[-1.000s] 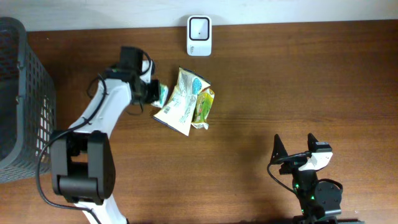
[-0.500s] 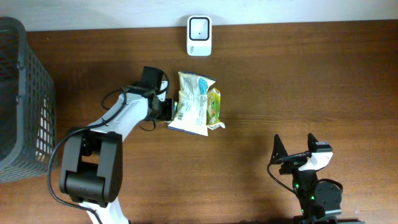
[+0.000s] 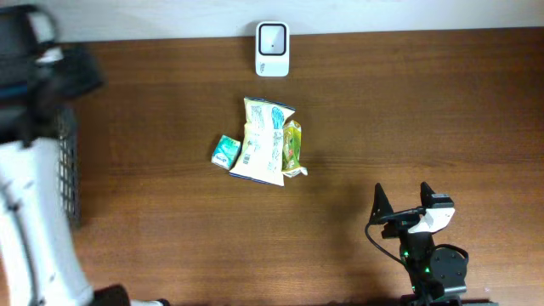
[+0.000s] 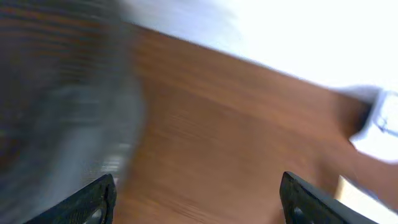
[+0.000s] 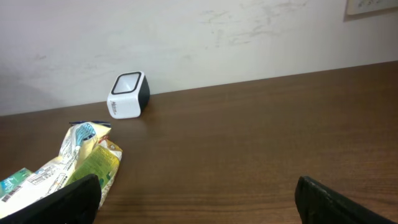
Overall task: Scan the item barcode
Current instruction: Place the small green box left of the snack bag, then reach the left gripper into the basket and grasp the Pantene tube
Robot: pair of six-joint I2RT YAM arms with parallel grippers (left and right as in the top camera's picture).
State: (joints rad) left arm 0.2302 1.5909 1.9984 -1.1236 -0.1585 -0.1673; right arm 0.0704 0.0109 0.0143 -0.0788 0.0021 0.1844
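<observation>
Broad brown wooden table (image 3: 408, 110), backed by a pale wall along the far edge.

Left arm (image 3: 21, 195): white, badly blurred, up the far left side of the overhead view, dark head end near the table's far left corner. Well apart from the goods at centre.

Dark mesh basket (image 3: 70, 166) at the left edge, mostly hidden behind that arm.

Right arm base at the near right of the table, with the right gripper (image 3: 401, 202) above bare wood. Fingers (image 5: 74, 198) spread wide, nothing between them, touching nothing.

Left gripper (image 4: 198, 198): seen through a smeared wrist view, both black fingertips at the bottom corners of the frame, set wide apart over bare table, released and empty.

White-and-yellow snack bag (image 3: 262, 143), lying flat near the table's centre, long axis running toward the wall.

Green-yellow bag (image 3: 291, 146), just beside the snack bag on the robot's right, edges touching or overlapping; which lies on top cannot be told.

Scanner (image 3: 272, 37): white block with a dark window, at the far edge against the wall, in line with the bags but apart from them.

Small green packet (image 3: 224, 151), flat on the table against the snack bag's left edge, free of either gripper.
</observation>
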